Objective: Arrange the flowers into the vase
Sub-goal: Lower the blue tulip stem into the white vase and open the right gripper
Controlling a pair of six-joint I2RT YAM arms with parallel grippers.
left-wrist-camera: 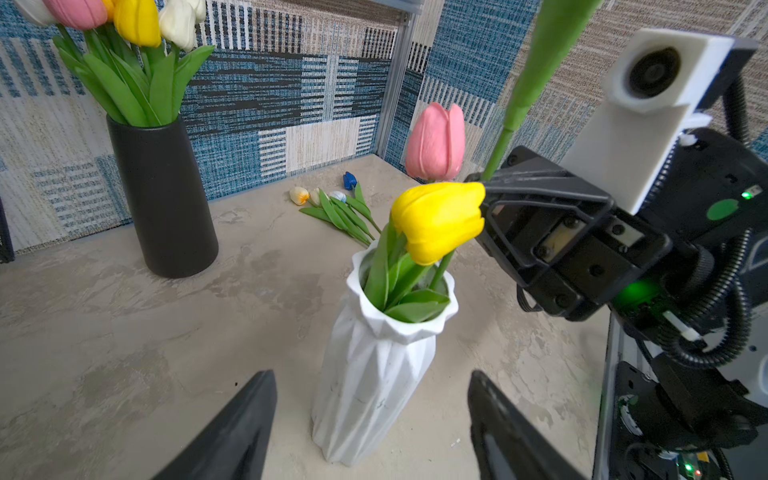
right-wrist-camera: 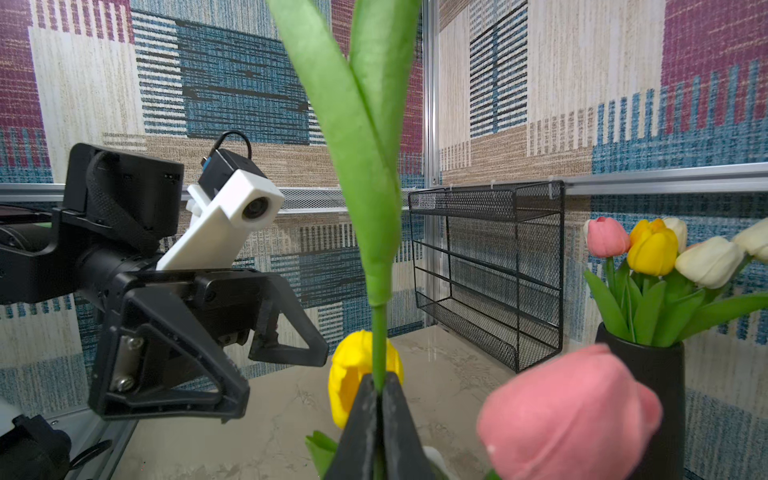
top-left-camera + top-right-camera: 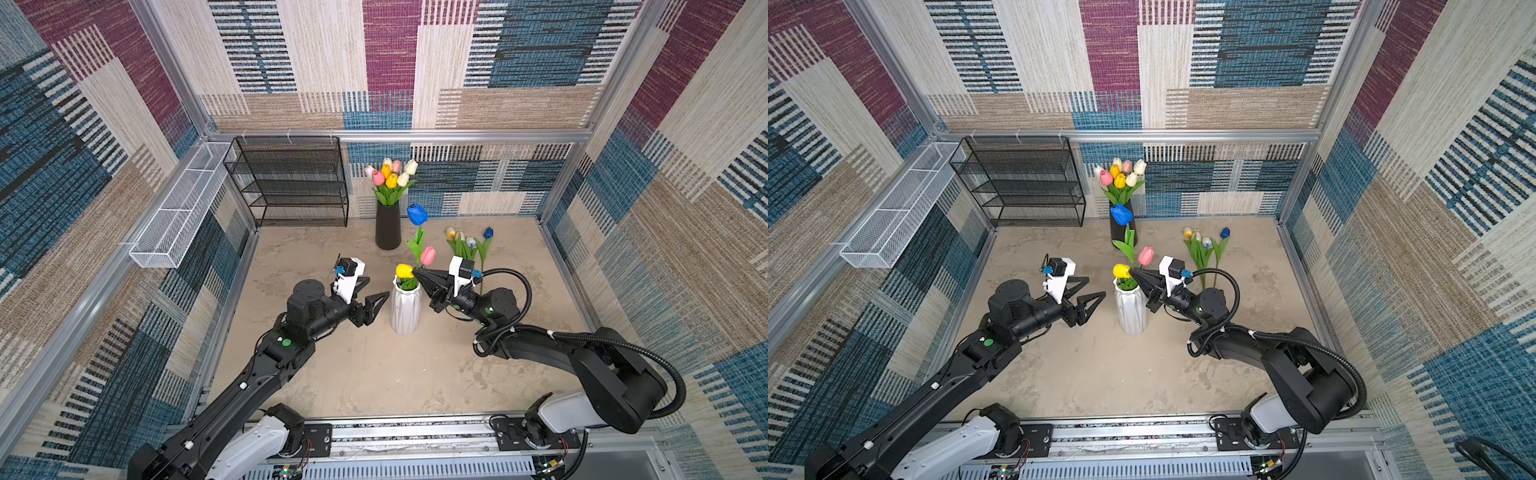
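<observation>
A white faceted vase (image 3: 405,309) (image 1: 374,365) stands mid-table holding a yellow tulip (image 3: 404,271) (image 1: 436,220) and a pink tulip (image 3: 427,255) (image 2: 569,415). My right gripper (image 3: 417,271) (image 2: 379,388) is just above the vase rim, shut on the green stem (image 2: 376,249) of a blue tulip (image 3: 417,214) that stands upright. The stem's lower end is hidden behind the yellow head. My left gripper (image 3: 377,289) (image 1: 371,376) hangs open just left of the vase, touching nothing. Several loose flowers (image 3: 469,245) lie on the table at the back right.
A black vase (image 3: 387,226) full of tulips (image 3: 390,174) stands at the back wall behind the white vase. A black mesh rack (image 3: 291,183) fills the back left corner. A white mesh basket (image 3: 183,208) hangs on the left wall.
</observation>
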